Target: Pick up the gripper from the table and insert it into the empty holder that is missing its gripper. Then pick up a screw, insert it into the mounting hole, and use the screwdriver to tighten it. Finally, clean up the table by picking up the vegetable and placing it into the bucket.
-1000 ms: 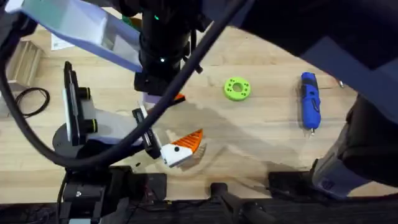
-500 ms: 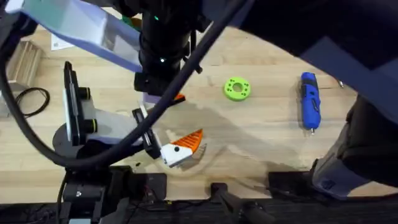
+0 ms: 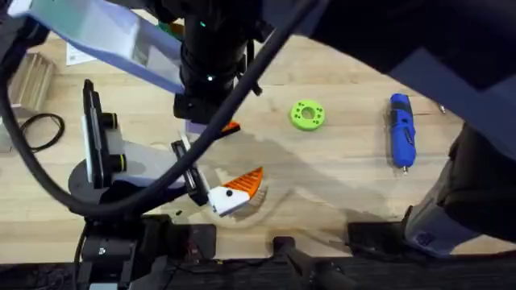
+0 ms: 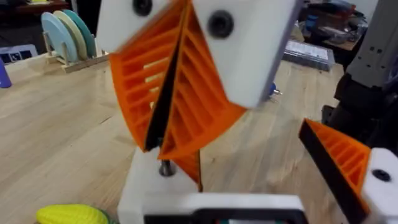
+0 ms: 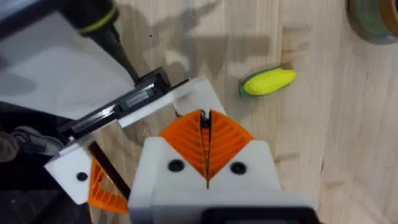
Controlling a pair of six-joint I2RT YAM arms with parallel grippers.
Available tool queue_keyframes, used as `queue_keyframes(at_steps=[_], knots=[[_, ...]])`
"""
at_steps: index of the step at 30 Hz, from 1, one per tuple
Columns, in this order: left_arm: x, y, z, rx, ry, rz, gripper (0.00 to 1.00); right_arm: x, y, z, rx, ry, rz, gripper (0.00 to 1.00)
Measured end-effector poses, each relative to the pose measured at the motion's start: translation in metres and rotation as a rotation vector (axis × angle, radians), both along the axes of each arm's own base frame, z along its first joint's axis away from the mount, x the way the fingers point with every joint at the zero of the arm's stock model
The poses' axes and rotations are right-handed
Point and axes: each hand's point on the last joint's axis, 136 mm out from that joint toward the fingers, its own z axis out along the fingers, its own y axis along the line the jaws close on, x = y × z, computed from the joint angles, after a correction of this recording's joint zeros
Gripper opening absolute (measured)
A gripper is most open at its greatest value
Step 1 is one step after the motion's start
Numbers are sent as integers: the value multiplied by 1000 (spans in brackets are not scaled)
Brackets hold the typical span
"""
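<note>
Yellow plastic: the vegetable (image 5: 267, 81) lies on the table (image 5: 311, 155) near the white holder (image 5: 186, 93), with the bucket (image 5: 376, 18) well apart. The right gripper (image 5: 205, 121) hovers over the holder, jaws pressed together, a small dark screw visible between. The corn looks light, stiff, slick and likely to roll, so pinch across its middle.

Robotics lab: wooden workbench (image 3: 339, 161), cables (image 3: 40, 129), cluttered benches (image 4: 323, 37) behind.

White claw (image 5: 206, 163), orange ribbed pads (image 5: 186, 138)
</note>
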Motion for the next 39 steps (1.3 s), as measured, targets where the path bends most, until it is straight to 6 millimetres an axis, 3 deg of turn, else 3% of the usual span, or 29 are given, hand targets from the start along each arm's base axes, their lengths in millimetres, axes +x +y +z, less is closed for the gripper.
queue_keyframes(at_steps=[39], knots=[[0,0,0,-3,7,-2,985,-5,-8,-6,-25,24,-25,6]])
